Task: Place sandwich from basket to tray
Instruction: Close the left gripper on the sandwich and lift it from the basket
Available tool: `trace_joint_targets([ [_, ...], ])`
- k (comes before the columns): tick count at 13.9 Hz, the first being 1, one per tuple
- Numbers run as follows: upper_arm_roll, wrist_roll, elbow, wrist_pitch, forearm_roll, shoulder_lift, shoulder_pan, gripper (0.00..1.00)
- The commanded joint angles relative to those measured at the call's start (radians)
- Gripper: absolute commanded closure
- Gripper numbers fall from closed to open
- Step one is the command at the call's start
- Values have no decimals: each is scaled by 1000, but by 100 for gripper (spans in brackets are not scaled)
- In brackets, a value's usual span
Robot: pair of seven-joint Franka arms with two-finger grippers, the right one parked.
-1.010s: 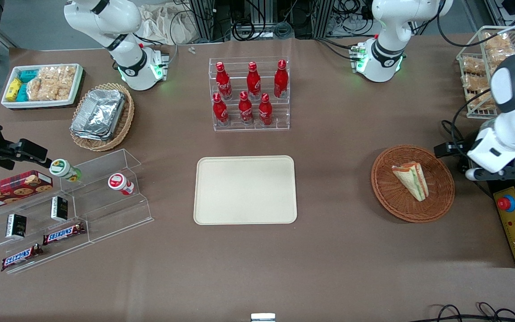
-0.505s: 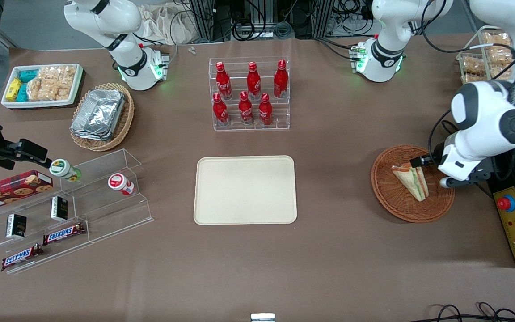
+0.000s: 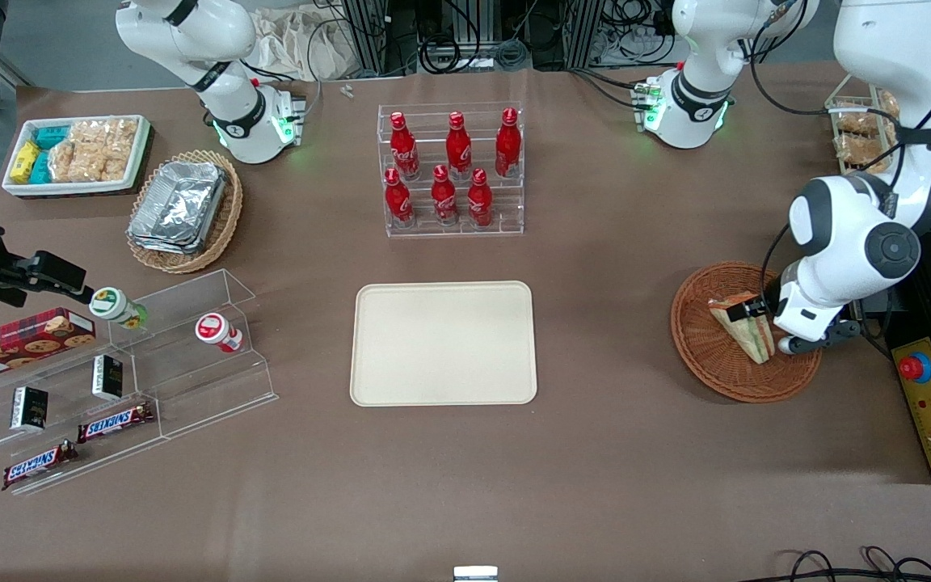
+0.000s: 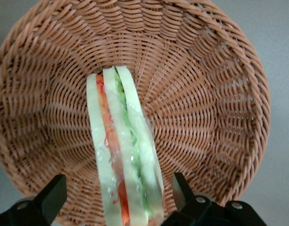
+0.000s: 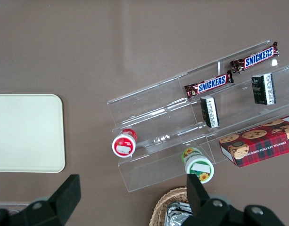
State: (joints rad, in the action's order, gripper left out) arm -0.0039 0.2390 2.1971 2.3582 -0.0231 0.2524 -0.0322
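The sandwich (image 3: 736, 325), a clear-wrapped wedge with green and red-orange layers, stands on edge in the round reddish-brown basket (image 3: 700, 365) toward the working arm's end of the table. My left gripper (image 3: 760, 319) is low over the basket, open, with one finger on each side of the sandwich and a gap on both sides. The left wrist view shows the sandwich (image 4: 123, 141) between the black fingertips (image 4: 54, 188) of the gripper (image 4: 117, 188), with the basket (image 4: 205, 94) around it. The cream tray (image 3: 443, 343) lies empty at mid-table, also in the right wrist view (image 5: 26, 132).
A clear rack of red bottles (image 3: 453, 170) stands farther from the camera than the tray. An acrylic stand with snacks (image 3: 126, 364), an oval wicker basket of foil trays (image 3: 187, 208) and a white bin (image 3: 77, 153) lie toward the parked arm's end. A control box (image 3: 930, 404) sits beside the basket.
My left arm has swung in from the working arm's end of the table and come down over the basket; the open gripper now straddles the sandwich. The sandwich has not moved.
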Motion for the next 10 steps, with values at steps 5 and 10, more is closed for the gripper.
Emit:
trace_joint_targets([
  [5,2,40,0,96,-27,65,3,23],
  [10,2,85,-51,-3,-23,41,5,99],
])
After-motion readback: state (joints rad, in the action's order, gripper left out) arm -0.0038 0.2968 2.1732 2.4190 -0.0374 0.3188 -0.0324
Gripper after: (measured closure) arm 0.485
